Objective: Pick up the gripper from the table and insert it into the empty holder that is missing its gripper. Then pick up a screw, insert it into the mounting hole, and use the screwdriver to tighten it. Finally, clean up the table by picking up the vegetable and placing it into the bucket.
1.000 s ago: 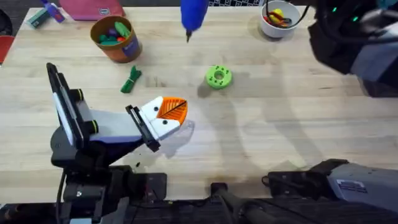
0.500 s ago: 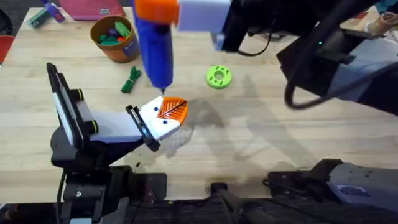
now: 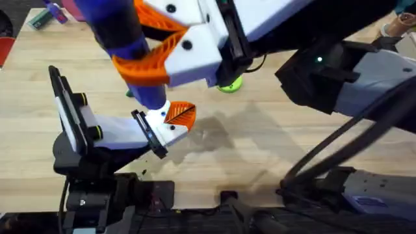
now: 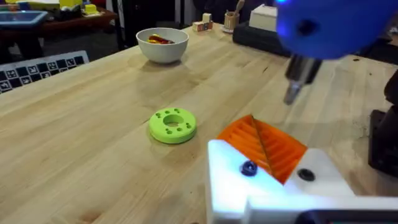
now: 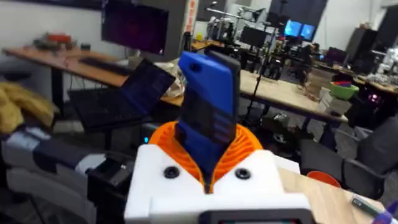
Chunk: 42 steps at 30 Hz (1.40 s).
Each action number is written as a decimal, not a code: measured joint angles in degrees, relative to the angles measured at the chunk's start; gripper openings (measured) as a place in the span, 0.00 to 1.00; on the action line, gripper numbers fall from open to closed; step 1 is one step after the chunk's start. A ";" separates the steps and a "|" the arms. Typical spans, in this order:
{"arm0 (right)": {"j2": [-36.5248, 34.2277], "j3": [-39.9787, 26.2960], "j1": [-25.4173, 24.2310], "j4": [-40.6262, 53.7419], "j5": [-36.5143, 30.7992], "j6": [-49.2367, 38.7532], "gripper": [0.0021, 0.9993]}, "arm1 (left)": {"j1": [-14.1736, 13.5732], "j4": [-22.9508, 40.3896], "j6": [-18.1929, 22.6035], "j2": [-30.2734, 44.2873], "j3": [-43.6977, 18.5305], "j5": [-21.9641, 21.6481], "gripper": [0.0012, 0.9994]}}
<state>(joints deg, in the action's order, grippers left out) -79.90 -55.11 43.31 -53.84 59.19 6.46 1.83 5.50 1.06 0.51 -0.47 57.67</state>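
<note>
My right gripper (image 3: 140,47) reaches across the table, large under the overhead camera, and is shut on the blue screwdriver (image 3: 148,97). The right wrist view has the screwdriver (image 5: 208,106) upright between the orange pads (image 5: 245,146). Its metal bit (image 4: 291,93) hangs just above the white gripper piece with an orange ribbed pad (image 4: 264,146) mounted on my left gripper (image 3: 174,120). A dark screw head (image 4: 249,168) sits in that white piece, apart from the bit. The right arm hides the vegetable and the bucket.
A green ring with holes (image 4: 173,124) lies on the wooden table (image 3: 260,156) past the left gripper, partly covered in the overhead view (image 3: 231,84). A white bowl (image 4: 161,43) with red and yellow bits stands farther back. The right arm spans the table's upper half.
The right arm has swung in from the far right with the screwdriver, and the bit now hangs over the left gripper's white piece. The left arm has stayed still.
</note>
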 joint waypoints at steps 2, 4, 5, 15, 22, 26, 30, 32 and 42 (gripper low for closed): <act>-0.23 0.00 0.09 0.24 1.00 -1.77 0.02 | 0.02 0.00 0.00 0.02 0.00 0.00 0.02; -0.65 0.00 0.09 0.34 1.95 -3.23 0.02 | 0.02 0.00 -0.02 0.02 0.00 0.00 0.02; -0.80 0.00 0.09 0.55 2.26 -3.71 0.02 | 0.02 0.00 -0.01 0.00 0.00 0.00 0.02; -0.96 0.02 0.09 5.94 3.25 -5.48 0.02 | 0.02 0.00 -0.01 0.01 0.00 0.00 0.02; -0.96 0.02 0.09 5.94 3.25 -5.64 0.02 | 0.02 0.00 -0.02 0.00 0.00 0.00 0.02; -0.96 0.02 0.09 5.94 3.15 -5.64 0.02 | 0.02 0.00 0.00 0.02 0.00 0.00 0.02; -1.08 0.02 0.07 5.85 2.94 -5.50 0.02 | 0.01 0.00 -0.01 0.01 0.00 0.00 0.02; -1.24 0.02 0.09 5.85 2.29 -4.80 0.02 | 0.02 0.00 0.00 0.00 0.00 0.00 0.02; -5.06 0.02 0.06 -6.40 -1.20 3.34 0.02 | 0.00 0.00 -0.02 0.00 0.00 0.00 0.02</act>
<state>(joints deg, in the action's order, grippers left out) -84.95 -55.09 43.38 -60.24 57.99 9.80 1.83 5.50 1.04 0.52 -0.47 57.67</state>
